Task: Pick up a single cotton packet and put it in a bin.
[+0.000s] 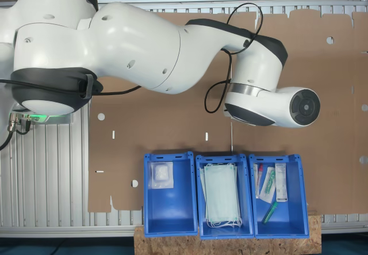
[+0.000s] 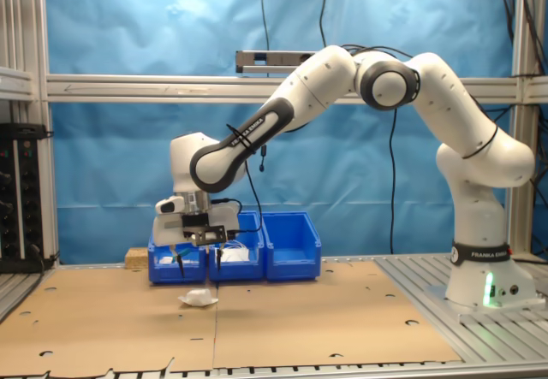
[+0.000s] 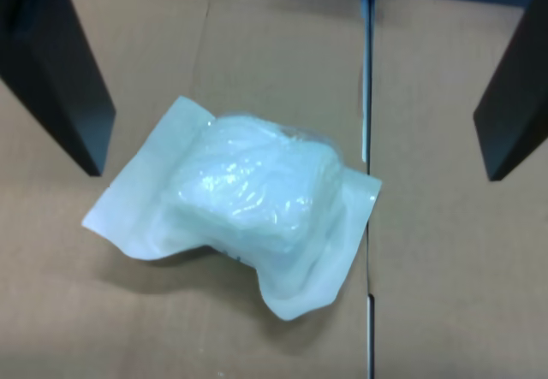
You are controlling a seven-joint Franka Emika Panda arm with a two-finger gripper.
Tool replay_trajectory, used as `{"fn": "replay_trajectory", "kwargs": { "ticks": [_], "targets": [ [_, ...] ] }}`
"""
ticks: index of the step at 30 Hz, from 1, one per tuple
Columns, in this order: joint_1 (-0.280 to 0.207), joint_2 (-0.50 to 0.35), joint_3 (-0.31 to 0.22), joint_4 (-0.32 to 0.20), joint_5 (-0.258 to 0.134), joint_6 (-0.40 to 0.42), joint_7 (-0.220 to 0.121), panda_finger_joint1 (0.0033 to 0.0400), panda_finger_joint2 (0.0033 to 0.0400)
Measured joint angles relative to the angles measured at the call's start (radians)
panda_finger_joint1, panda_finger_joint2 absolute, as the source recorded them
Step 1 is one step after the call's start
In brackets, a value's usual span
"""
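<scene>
Fingers (image 3: 60, 79) spread wide w/ cotton packet (image 3: 244, 204) between them, lying on cardboard surface (image 3: 445, 293): drop straight down, pinch puffy centre, not crinkled edges.

Blue backdrop curtain (image 2: 111, 174) behind an aluminium frame (image 2: 26, 97), cardboard-covered table (image 2: 282, 310).
</scene>
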Motion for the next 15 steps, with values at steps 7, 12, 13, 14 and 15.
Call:
{"fn": "replay_trajectory", "kwargs": {
  "ticks": [7, 12, 13, 14, 15],
  "targets": [
    [-0.004, 0.035, 0.0, 0.002, 0.043, 0.027, -0.032, 0.04, 0.04],
    [-0.005, 0.06, 0.001, 0.009, 0.064, 0.044, -0.052, 0.04, 0.04],
    [-0.006, 0.065, 0.001, 0.012, 0.067, 0.047, -0.055, 0.04, 0.04],
    [-0.006, 0.07, 0.001, 0.014, 0.07, 0.05, -0.058, 0.04, 0.04],
    [-0.007, 0.079, 0.001, 0.02, 0.074, 0.054, -0.063, 0.04, 0.04]
  ]
}}
